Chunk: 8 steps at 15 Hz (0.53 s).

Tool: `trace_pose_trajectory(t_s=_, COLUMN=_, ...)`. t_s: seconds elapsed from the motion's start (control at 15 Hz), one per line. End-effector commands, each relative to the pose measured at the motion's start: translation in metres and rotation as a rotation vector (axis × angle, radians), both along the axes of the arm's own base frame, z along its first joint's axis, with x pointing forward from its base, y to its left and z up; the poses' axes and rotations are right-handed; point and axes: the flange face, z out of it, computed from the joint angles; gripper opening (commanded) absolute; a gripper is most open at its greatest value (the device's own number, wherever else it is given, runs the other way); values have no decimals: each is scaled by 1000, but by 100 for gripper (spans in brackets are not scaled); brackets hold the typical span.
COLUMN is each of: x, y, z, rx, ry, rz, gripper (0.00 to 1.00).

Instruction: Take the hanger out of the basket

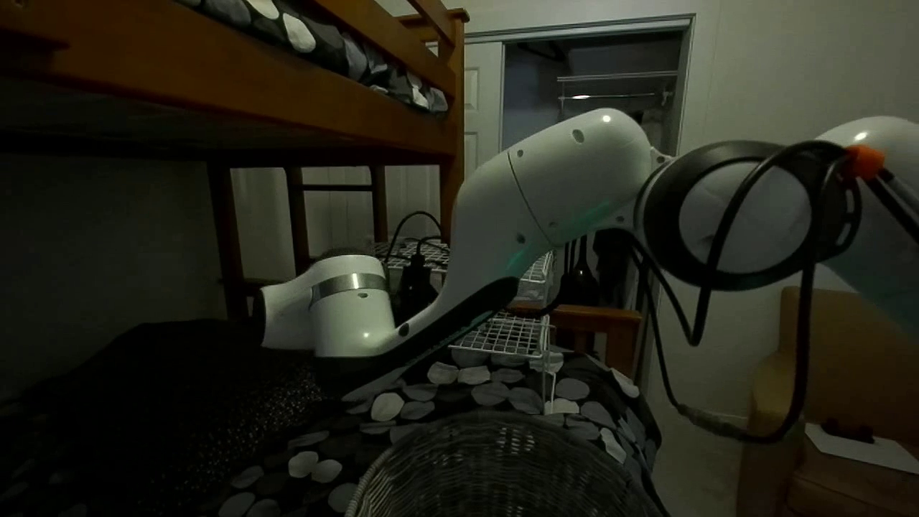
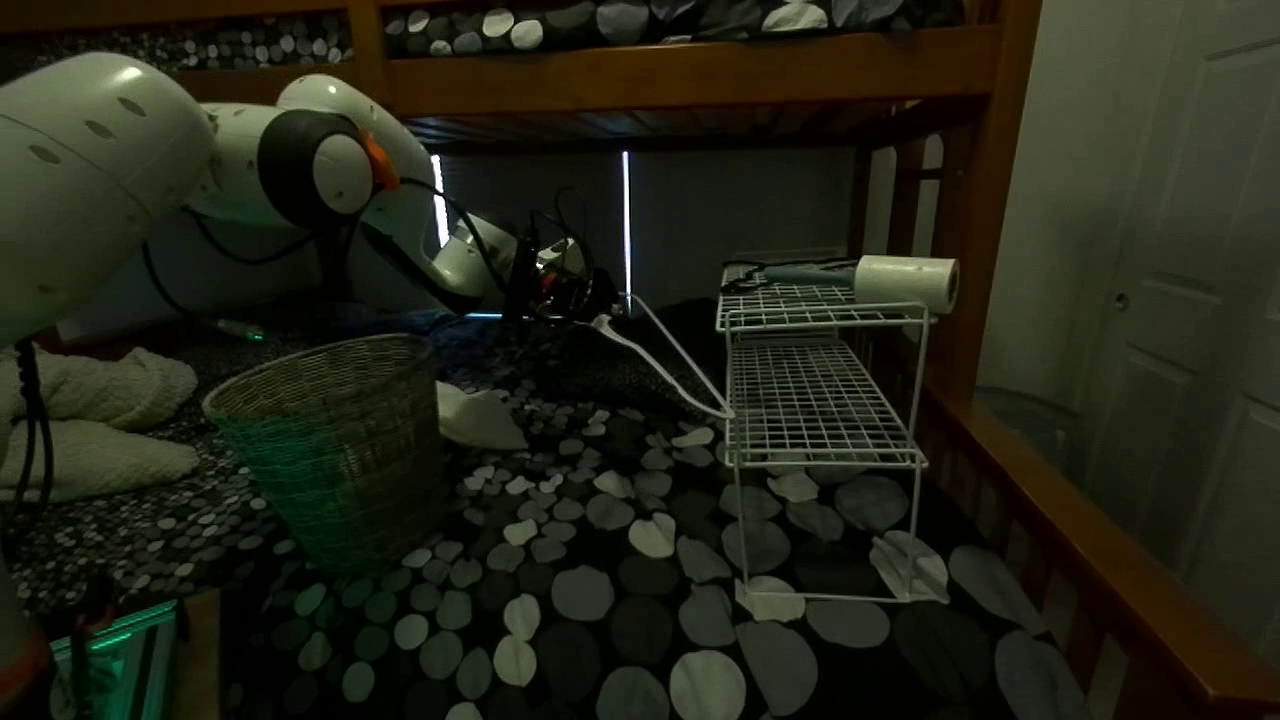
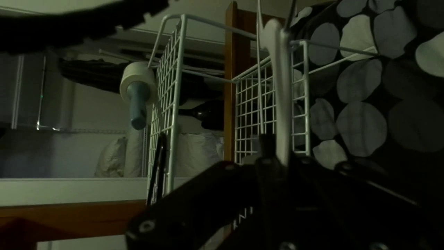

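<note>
Hanger [image 3: 283, 97] partly outside wrist view

Both exterior views across the bed [image 2: 600, 570], sharing the arm [image 1: 574, 172], wrist view close behind the pincer [image 3: 277, 159]

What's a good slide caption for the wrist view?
Pincer gripping a white clothes hanger, a blue-handled lint roller atop the wire rack beyond.

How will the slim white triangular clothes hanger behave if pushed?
Probably light: the hanger is thin rods around open space. Likely stiff: it holds its shape jutting from the black gripper. Might swivel there, its far corner sticking well out.
</note>
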Motion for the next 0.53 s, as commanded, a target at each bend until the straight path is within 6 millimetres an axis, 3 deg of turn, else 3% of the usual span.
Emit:
trace_pose_trajectory(t_s=0.0, x=5, y=2, z=-2, rx=5, ry=-24, rz=-13, gripper=4)
trace_pose_trajectory(t_s=0.2, x=11, y=8, z=-6, rx=14, ry=-53, rz=-20, gripper=1)
trace_pose_trajectory(t_s=0.47, x=2, y=55, z=-21, rx=68, ry=-41, rz=58, gripper=1)
